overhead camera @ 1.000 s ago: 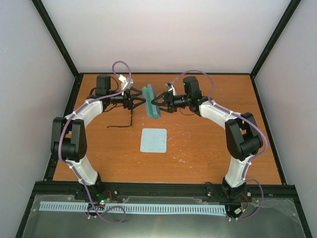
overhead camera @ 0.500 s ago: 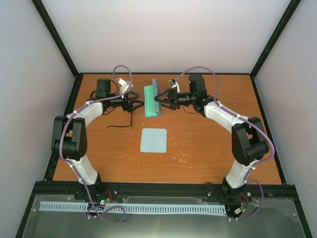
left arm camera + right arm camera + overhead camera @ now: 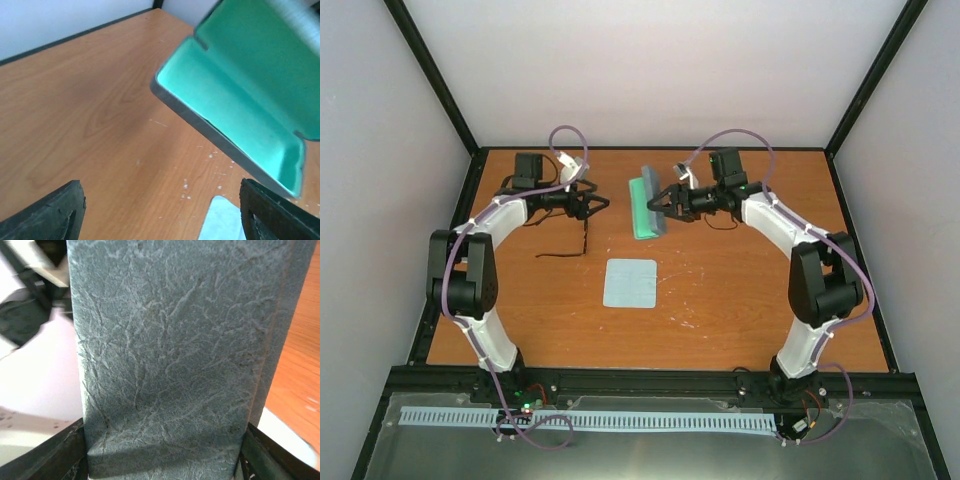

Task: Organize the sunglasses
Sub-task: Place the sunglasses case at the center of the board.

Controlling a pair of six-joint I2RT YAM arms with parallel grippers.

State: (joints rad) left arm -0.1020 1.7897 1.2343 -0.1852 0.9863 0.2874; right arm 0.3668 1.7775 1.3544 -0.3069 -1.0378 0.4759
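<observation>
Far left on the wooden table (image 3: 750, 300), thin dark wire-framed sunglasses (image 3: 583, 240) are lying by our left gripper (image 3: 594, 205), released and empty; our right gripper (image 3: 666, 203) is clamping the grey-blue rectangular case (image 3: 648, 210). We are judging them light, fragile; bridge grip best.

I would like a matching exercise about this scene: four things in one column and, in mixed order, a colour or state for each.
1 case
2 cloth
3 sunglasses
4 left tool

A light blue, lying flat
B open, holding nothing
C gripped by the right tool
D thin, dark, lying loose

Pairs: 1-C, 2-A, 3-D, 4-B
</observation>
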